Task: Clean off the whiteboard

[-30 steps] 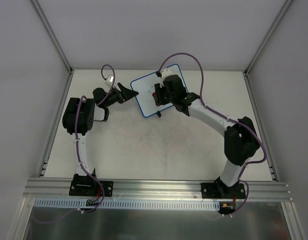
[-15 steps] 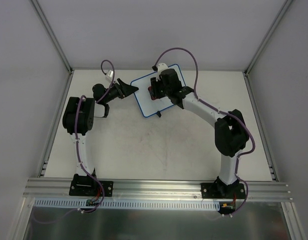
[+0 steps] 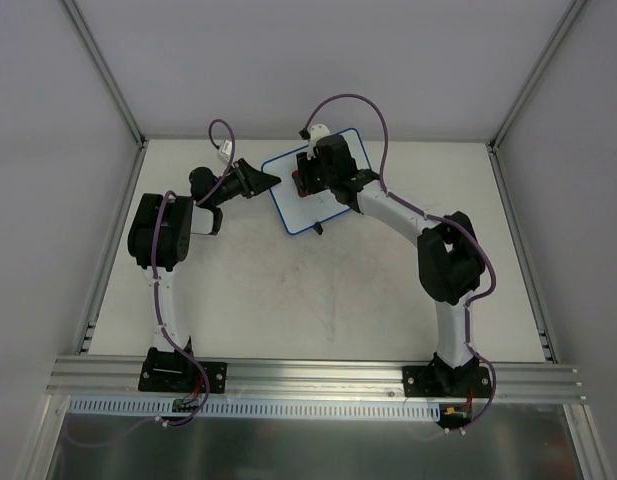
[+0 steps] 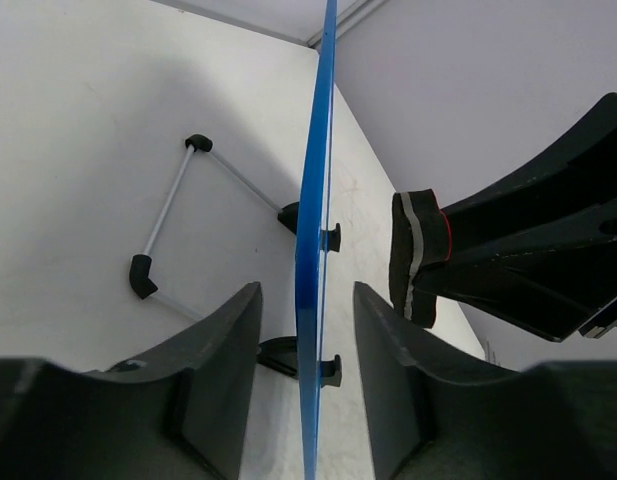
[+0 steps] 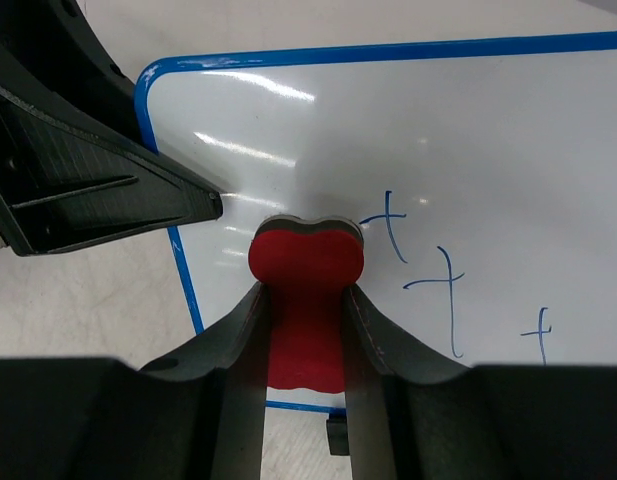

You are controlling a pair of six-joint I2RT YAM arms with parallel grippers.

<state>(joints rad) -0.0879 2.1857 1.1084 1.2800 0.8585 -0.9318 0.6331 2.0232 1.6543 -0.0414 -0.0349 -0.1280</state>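
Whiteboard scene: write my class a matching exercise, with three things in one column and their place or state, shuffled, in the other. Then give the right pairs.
Column one
1. red bone-shaped eraser
2. left claw
3. blue pen marks

Column two
A. open, one finger on each side of the blue rim of the small white rectangular whiteboard
B. drawn on the whiteboard's white face
C. pinched in the shut right claw

Pairs: 1-C, 2-A, 3-B
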